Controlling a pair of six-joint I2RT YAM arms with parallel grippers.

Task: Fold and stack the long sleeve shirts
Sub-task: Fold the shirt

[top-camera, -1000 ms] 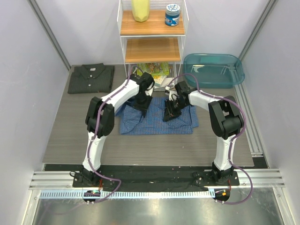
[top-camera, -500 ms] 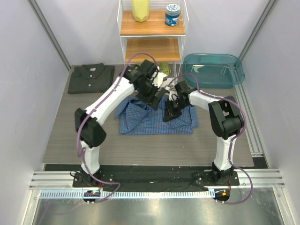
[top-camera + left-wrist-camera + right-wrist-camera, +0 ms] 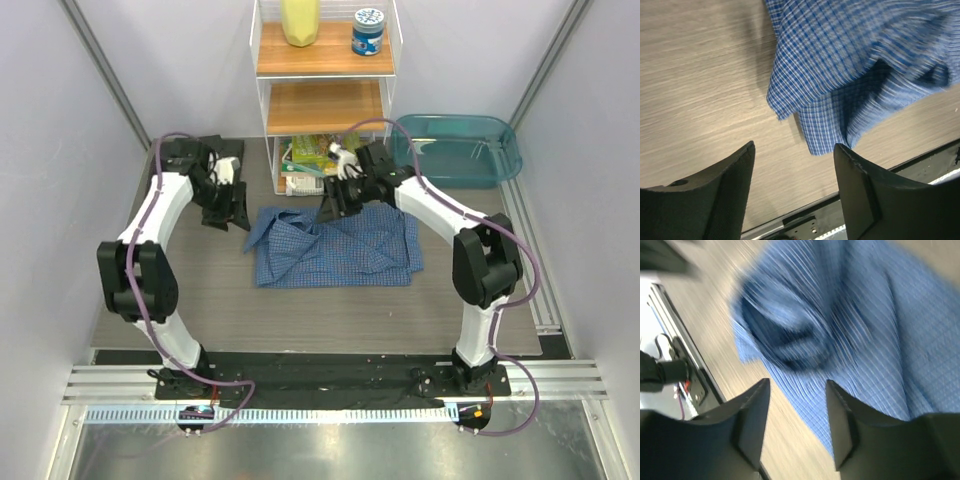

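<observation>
Top external view puts the dark grey shirt (image 3: 232, 147) folded flat well left of and behind the blue checked shirt (image 3: 335, 250), partly hidden by the left arm. The blue one lies mid-surface, roughly squared but rumpled, with a loose flap bunched at its back-left corner.

The step in hand looks like tidying that fold. It would go best by pinching the bunched flap at its edge and drawing it flat before any further crease. The finished rectangle should then match the grey shirt, so the two stack evenly.

The left hand (image 3: 228, 208) hangs just off the blue shirt's back-left corner, between the two shirts. Its fingers stand fairly wide with nothing between them, and bare surface (image 3: 700, 75) lies beneath. The right hand (image 3: 332, 205) hovers over the blue shirt's back edge. Its wrist view is blurred, yet the fingers show parted and empty above the checked cloth.
</observation>
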